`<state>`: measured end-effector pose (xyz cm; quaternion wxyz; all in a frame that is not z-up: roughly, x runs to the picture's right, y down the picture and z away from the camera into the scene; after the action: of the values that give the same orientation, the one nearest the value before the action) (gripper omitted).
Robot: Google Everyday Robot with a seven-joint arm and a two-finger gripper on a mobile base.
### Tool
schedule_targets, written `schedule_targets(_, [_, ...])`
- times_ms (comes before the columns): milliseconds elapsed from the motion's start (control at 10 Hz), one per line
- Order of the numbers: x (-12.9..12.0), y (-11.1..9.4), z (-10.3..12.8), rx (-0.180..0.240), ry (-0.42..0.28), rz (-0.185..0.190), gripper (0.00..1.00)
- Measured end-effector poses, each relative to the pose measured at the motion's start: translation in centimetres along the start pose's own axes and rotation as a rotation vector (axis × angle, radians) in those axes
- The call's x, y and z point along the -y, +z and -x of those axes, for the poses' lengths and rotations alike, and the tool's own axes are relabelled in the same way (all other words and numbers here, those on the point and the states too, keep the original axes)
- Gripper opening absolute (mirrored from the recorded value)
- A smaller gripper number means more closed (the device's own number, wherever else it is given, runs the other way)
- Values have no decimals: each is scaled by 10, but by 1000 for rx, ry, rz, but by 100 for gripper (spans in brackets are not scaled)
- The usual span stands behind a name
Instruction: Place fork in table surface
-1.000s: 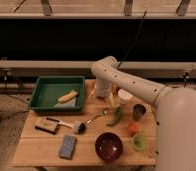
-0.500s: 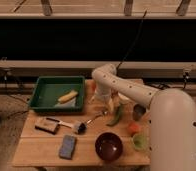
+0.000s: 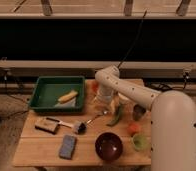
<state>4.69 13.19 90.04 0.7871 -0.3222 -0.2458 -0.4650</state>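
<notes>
The fork [image 3: 94, 119] is a thin silvery piece lying on the light wooden table surface [image 3: 36, 150], between the black-headed brush [image 3: 79, 127] and the green pepper [image 3: 116, 115]. My gripper [image 3: 104, 105] hangs from the white arm [image 3: 126, 90] low over the middle of the table, just above and to the right of the fork's near end. I cannot tell whether it touches the fork.
A green tray [image 3: 43, 102] with a yellow item [image 3: 67, 96] stands at the back left. A brown block [image 3: 45, 125], blue sponge [image 3: 67, 146], dark red bowl [image 3: 109, 146], dark cup [image 3: 137, 111], orange item [image 3: 133, 128] and green cup [image 3: 139, 141] are around.
The arm has lowered, bringing my gripper down towards the table's middle near the fork. The objects on the table have stayed where they were.
</notes>
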Motion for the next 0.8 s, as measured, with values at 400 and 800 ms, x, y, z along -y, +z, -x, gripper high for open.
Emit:
schedule_targets(400, [-2, 3, -11, -22, -28, 0, 80])
schedule_targets(800, [1, 9, -9, -46, -119, 25, 73])
